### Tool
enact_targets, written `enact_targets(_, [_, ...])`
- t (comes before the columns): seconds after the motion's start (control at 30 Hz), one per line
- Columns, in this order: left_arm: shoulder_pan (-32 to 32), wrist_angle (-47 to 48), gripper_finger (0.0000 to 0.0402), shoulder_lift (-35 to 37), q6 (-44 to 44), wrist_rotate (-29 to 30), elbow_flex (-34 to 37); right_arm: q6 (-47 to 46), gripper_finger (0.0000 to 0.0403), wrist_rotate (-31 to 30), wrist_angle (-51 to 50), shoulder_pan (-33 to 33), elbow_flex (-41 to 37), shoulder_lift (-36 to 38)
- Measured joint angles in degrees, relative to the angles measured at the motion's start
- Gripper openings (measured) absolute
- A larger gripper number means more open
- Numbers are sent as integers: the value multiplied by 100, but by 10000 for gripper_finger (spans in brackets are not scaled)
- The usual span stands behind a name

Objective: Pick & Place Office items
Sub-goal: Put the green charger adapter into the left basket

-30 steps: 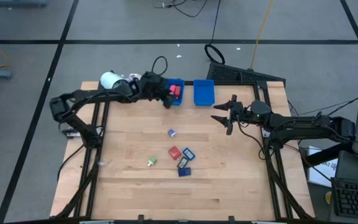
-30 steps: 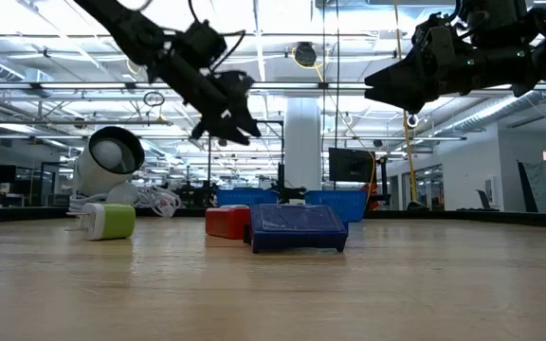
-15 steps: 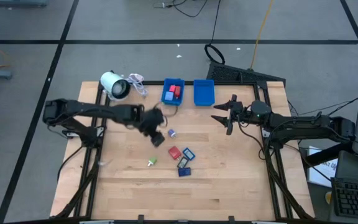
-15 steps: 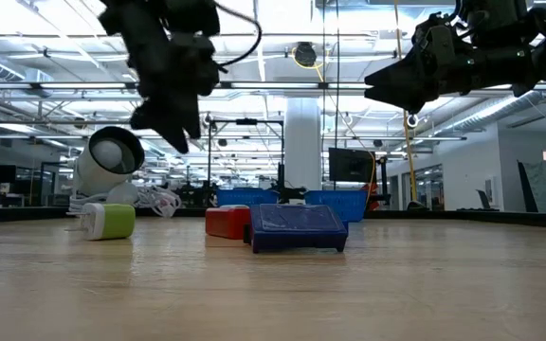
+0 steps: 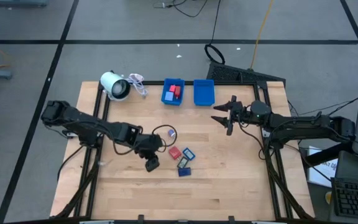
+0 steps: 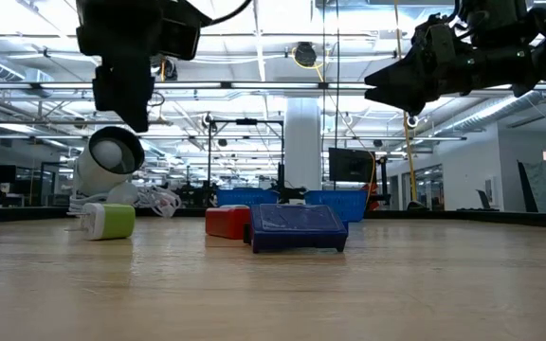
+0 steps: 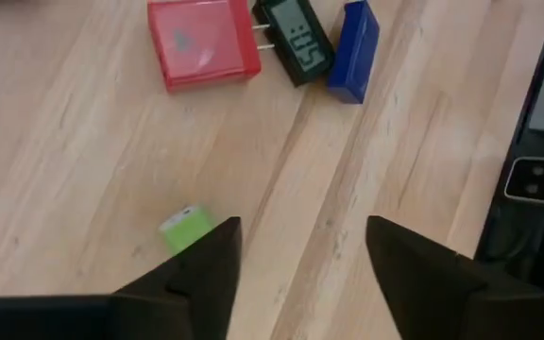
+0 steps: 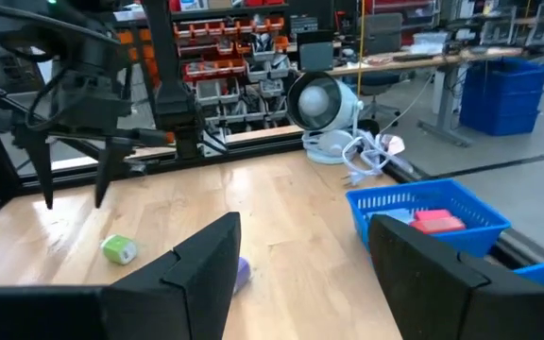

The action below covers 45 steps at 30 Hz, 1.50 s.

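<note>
High: left end effector over the worktop, green piece under it; red block just right.
Low: green piece on the wood, end effector above.
Left wrist: fingers apart, empty, green piece beside one fingertip.
Right end effector open, empty, near blue bin.

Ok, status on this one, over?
Left gripper open, empty, above green piece. Right gripper open, waiting near bins. Nothing in the way.
</note>
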<state>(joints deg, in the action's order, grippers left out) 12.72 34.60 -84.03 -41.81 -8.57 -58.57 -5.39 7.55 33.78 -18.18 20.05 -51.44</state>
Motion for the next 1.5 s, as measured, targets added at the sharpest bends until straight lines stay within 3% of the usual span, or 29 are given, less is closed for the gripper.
enact_targets(0.23, [247, 216, 304, -297, -1062, 497, -2, -54, 222, 0, -99, 311, 0, 1])
enact_targets(0.4, [316, 518, 320, -779, -1730, 807, 0, -146, 222, -9, -151, 472, 0, 2])
enact_targets(0.7, [358, 493, 297, -1346, -2586, 865, 0, -157, 222, -24, -284, 797, 0, 0])
enact_targets(1.5, [541, 502, 226, -1705, -2402, 1411, 0, -293, 222, -6, -292, 1080, 0, 0])
